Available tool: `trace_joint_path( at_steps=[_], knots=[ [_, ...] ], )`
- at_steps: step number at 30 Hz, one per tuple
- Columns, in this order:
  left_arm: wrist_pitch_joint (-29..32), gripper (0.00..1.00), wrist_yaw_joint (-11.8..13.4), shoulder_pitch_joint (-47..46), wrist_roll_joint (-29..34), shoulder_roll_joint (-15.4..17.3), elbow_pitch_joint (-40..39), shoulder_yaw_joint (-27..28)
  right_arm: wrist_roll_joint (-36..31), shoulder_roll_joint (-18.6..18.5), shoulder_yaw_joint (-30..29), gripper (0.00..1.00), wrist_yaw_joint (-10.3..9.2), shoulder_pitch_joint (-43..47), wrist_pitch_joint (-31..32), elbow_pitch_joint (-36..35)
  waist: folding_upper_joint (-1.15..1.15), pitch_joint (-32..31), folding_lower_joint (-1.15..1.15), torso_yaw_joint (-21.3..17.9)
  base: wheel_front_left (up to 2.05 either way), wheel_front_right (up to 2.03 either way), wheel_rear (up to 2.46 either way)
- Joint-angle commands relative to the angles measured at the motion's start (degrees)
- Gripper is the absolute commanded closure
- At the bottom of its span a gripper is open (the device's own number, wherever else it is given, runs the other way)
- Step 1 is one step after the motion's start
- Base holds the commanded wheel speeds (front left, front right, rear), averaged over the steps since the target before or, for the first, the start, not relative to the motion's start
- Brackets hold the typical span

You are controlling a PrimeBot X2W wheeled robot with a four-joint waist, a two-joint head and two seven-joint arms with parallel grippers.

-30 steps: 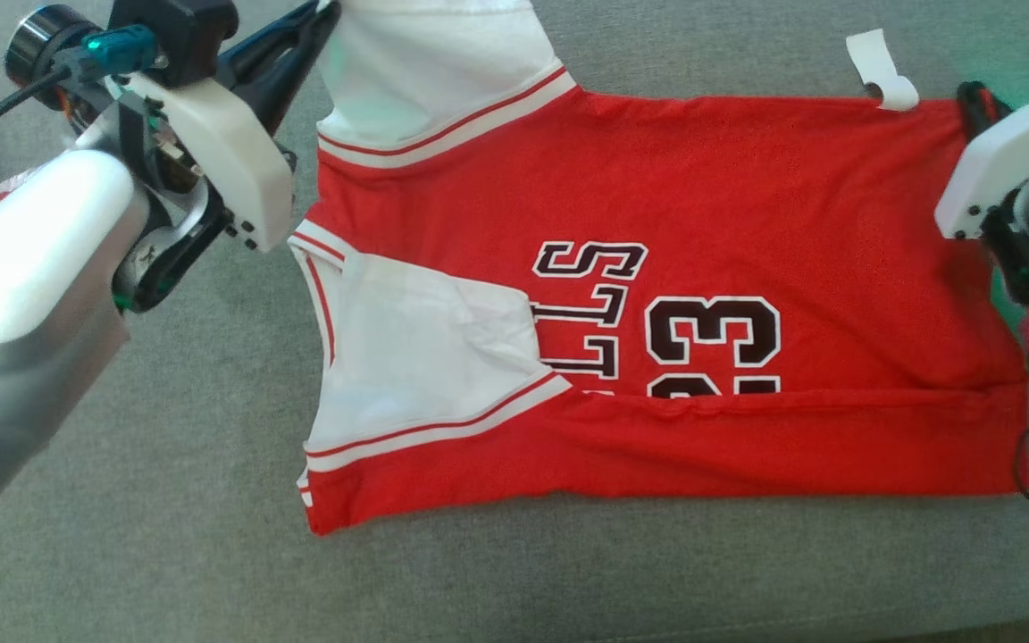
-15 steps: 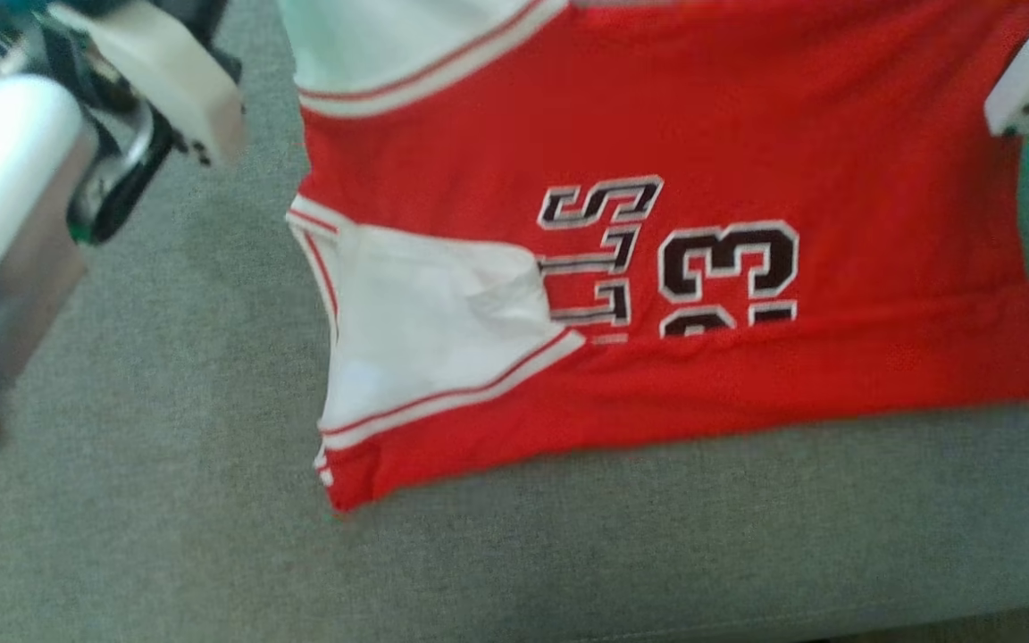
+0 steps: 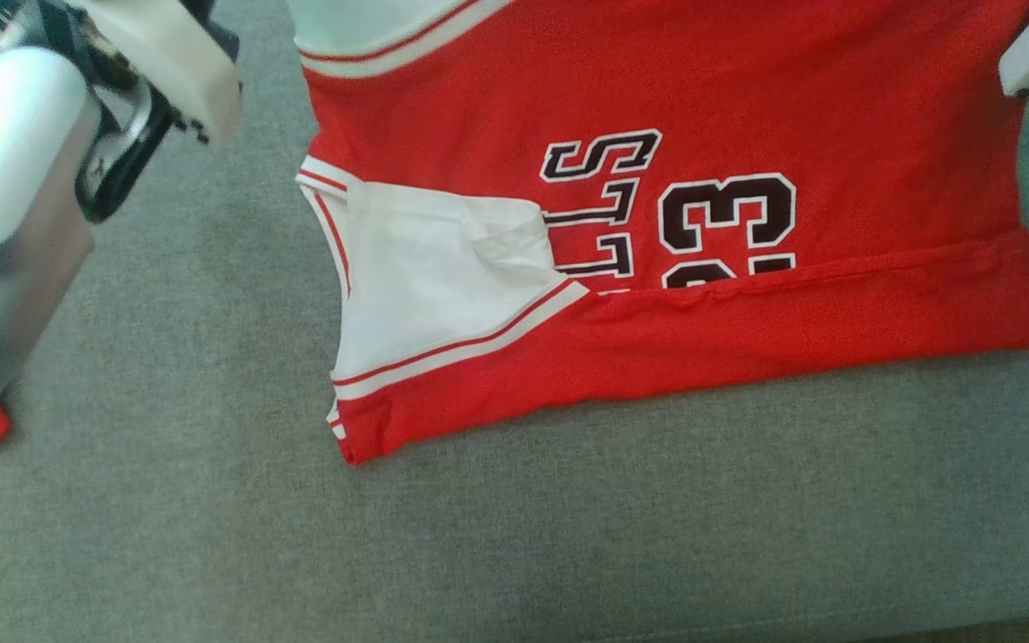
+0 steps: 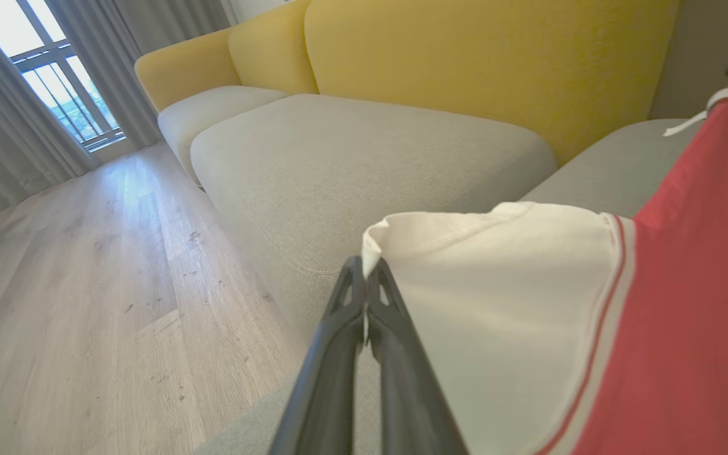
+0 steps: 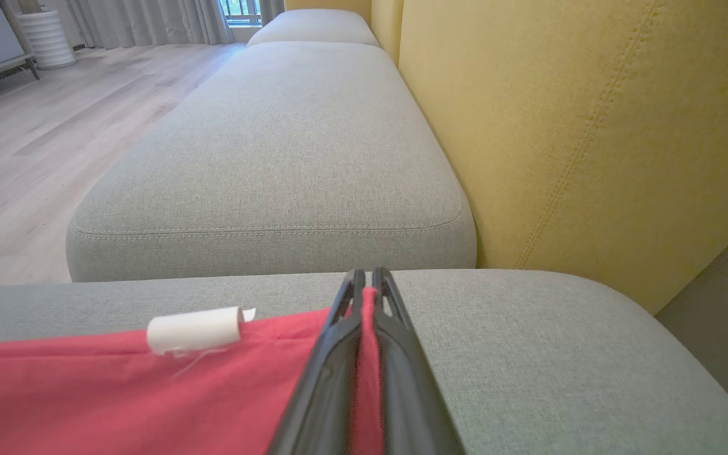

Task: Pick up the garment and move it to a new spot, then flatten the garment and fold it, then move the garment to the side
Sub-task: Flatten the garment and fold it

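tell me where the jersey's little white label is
In the right wrist view's lower left, the small white rolled fabric label sits on the red jersey's edge, beside the right end effector.

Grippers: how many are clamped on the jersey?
2. The left gripper pinches the jersey's white sleeve; the right gripper pinches its red edge beside the white tag.

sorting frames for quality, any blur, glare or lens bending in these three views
Head view: jersey lettering sharp, glare on the pale forearm. Left wrist view: window blown out, couch edges bowed by the wide lens, left claw blurry near the lens. Right wrist view: even light, yellow backrest stitching crisp, right claw soft at the bottom edge.
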Motion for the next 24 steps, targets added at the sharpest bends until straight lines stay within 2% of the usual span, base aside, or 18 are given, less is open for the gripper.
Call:
trace_joint_path(
  at_steps=[1,7,14,21,24],
  knots=[
    [0.01,1.00,-0.51,-1.29,-0.32,3.06,-1.33,1.29,1.39,-0.25,0.68,1.00,0.39,1.40,-0.38,-1.30,0.00,-1.36,0.00,0.16,0.00,0.00,0.00],
    [1.47,1.00,-1.40,3.84,-2.88,6.38,-6.23,-0.35,5.75,-0.92,3.18,1.00,0.39,7.21,0.71,-2.10,0.00,-5.67,0.00,-0.09,0.00,0.00,0.00],
    [7.17,1.00,-1.85,10.81,-8.03,11.51,-16.18,-2.75,12.05,-3.59,7.21,1.00,0.39,14.35,5.72,-6.71,0.00,-10.14,0.00,-0.04,0.00,0.00,0.00],
    [12.91,1.00,-0.68,16.56,-11.81,15.92,-26.07,-4.98,18.30,-7.76,11.05,1.00,0.39,22.39,13.08,-14.20,0.00,-13.29,0.00,0.30,0.00,0.00,0.00],
    [14.33,1.00,0.37,18.61,-12.61,16.77,-29.36,-5.98,21.37,-9.99,12.47,1.00,0.39,26.06,16.53,-18.17,0.00,-13.94,0.00,0.66,0.00,0.00,0.00]
  ],
)
